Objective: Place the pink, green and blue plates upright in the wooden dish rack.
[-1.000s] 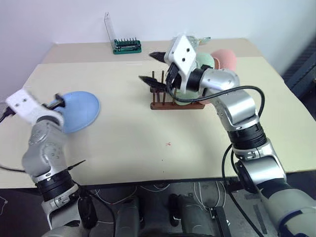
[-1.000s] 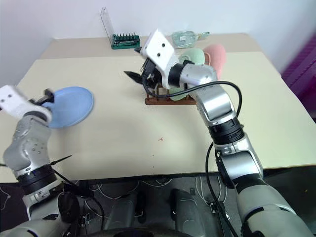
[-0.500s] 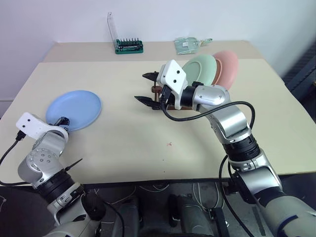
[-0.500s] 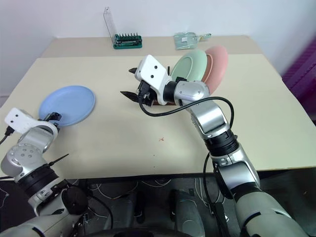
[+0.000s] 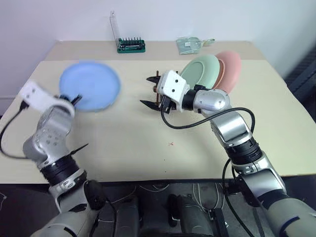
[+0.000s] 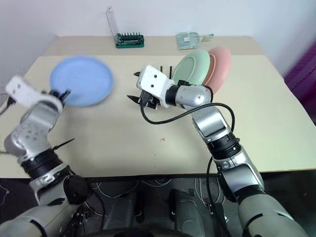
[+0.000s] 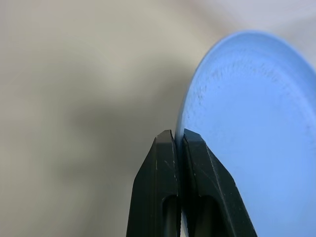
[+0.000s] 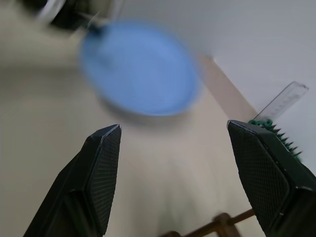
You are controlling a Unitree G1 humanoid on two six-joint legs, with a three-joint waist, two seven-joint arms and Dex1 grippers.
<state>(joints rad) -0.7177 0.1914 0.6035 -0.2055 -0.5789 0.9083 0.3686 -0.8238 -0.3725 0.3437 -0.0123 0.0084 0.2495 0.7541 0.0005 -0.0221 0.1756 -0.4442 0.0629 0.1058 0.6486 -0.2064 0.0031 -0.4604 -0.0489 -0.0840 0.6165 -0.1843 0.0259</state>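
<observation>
Standing upright in the wooden dish rack (image 5: 159, 94) are two plates: the green plate (image 5: 200, 72) in front and the pink plate (image 5: 229, 69) just behind it, both leaning back toward the far right of the table. The rack's thin pegs show just beside the right gripper (image 5: 150, 91), whose two black fingers are spread wide with nothing between them; it hangs near the rack's left end, pointing across the table toward the blue plate (image 5: 91, 85). That plate is off the tabletop, held at its near edge by the left gripper (image 7: 177, 139), whose fingers are pinched tight on the rim, as the left wrist view shows. In the right wrist view the blue plate sits between the two spread fingers (image 8: 101, 163), well apart from them.

The table (image 5: 148, 143) is pale beige and mostly bare in front of the rack. At its far edge stands a green tool holder (image 5: 131, 45) with a clear lid raised upright, and to the right of it lies a small clear packet (image 5: 190, 45). Behind the table is a plain white wall (image 5: 197, 17). Black cables (image 5: 197, 123) loop from the right arm over the table's near side.
</observation>
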